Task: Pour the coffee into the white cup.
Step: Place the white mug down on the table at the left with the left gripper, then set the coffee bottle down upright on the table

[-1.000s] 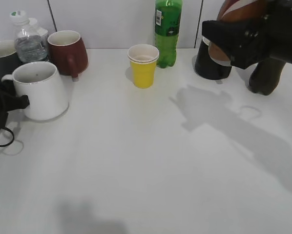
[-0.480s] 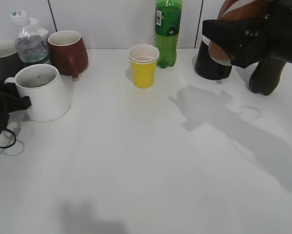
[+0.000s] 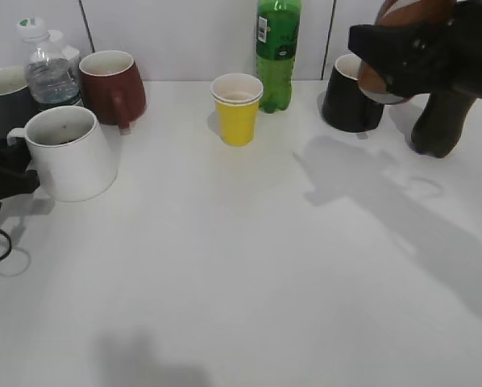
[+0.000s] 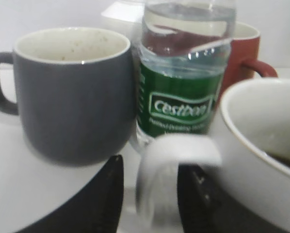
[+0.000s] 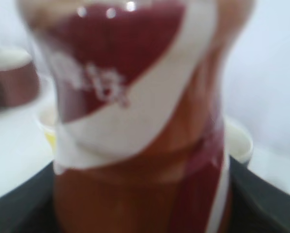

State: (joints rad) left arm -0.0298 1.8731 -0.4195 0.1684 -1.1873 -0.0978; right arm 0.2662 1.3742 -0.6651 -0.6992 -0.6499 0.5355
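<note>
Brown coffee (image 5: 135, 121) upright, long axis vertical.

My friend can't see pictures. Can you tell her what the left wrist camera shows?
The left gripper is open around the handle of the white cup. Behind stand a grey mug, a green-labelled water bottle and a red mug.

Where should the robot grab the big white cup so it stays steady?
By its handle, I think. The white cup stands upright with its handle sticking out toward the left tool, whose fingers already sit on either side of the loop. Coming from that handle side looks best: the body is wide, and the mouth stays clear for pouring.
</note>
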